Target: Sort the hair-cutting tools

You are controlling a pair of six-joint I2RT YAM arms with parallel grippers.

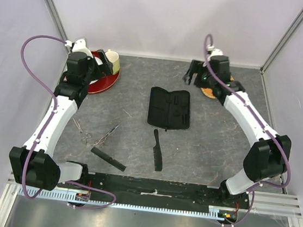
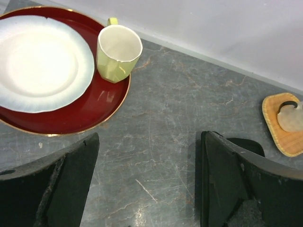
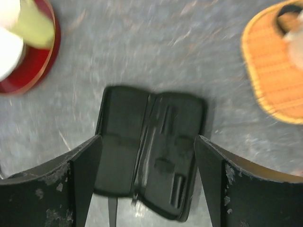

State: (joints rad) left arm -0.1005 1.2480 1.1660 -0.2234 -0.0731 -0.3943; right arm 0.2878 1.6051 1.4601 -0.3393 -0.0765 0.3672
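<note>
Shows silver scissors [image 1: 82,130] and a second pair [image 1: 107,136] lying close together on the grey surface [image 1: 214,137], beside the left arm. Places a plain black comb [image 1: 108,158] nearer the bases and a handled comb [image 1: 158,150] just below the open black case [image 1: 169,108]. Shows left end effector [image 2: 149,184] spread wide near a red plate [image 2: 94,113], and right end effector [image 3: 147,184] spread, facing the case, both empty.

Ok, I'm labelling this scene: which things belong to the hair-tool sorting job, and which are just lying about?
Job: left scissors, right scissors, plain comb, handled comb.
Lying about: open black case (perhaps their holder), red tray, white plate, yellow mug, wooden board.
</note>
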